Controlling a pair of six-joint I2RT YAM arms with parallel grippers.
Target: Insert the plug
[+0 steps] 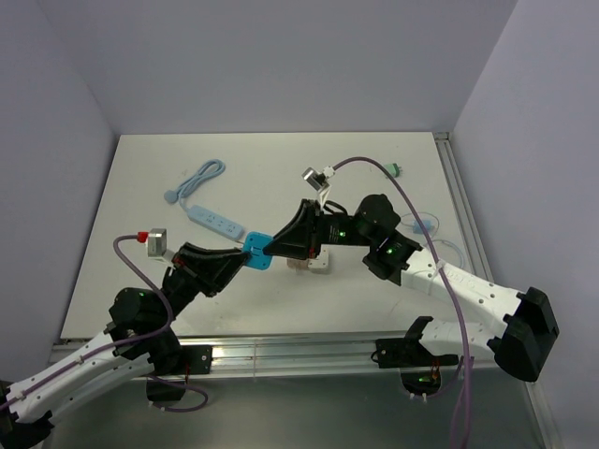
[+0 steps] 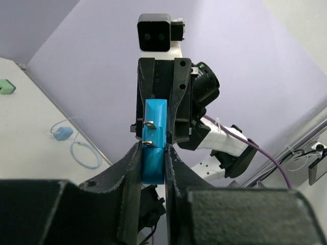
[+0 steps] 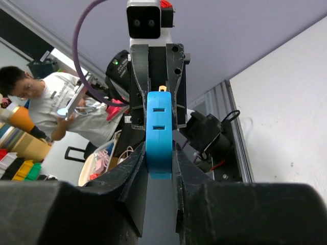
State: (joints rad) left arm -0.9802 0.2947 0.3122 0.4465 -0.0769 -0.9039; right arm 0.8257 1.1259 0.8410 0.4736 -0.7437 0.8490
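My two grippers meet above the middle of the table. My left gripper (image 1: 245,255) (image 2: 153,153) is shut on a blue plug (image 2: 153,166) (image 1: 253,254); two brass prongs (image 2: 148,124) show on the side of the blue body ahead. My right gripper (image 1: 273,247) (image 3: 159,153) is shut on the same blue plug, whose two slots (image 3: 159,110) face its camera, open and unfilled. The single blue plug is held between the opposed fingers. One brass prong tip (image 3: 163,88) shows just beyond the plug's far end.
A light blue power strip (image 1: 216,222) with its coiled cable (image 1: 197,180) lies at the back left. A white adapter (image 1: 319,263) sits under the right gripper. A green-tipped plug (image 1: 392,169) and a thin cable (image 1: 426,226) lie at the right. A metal rail (image 1: 309,351) runs along the near edge.
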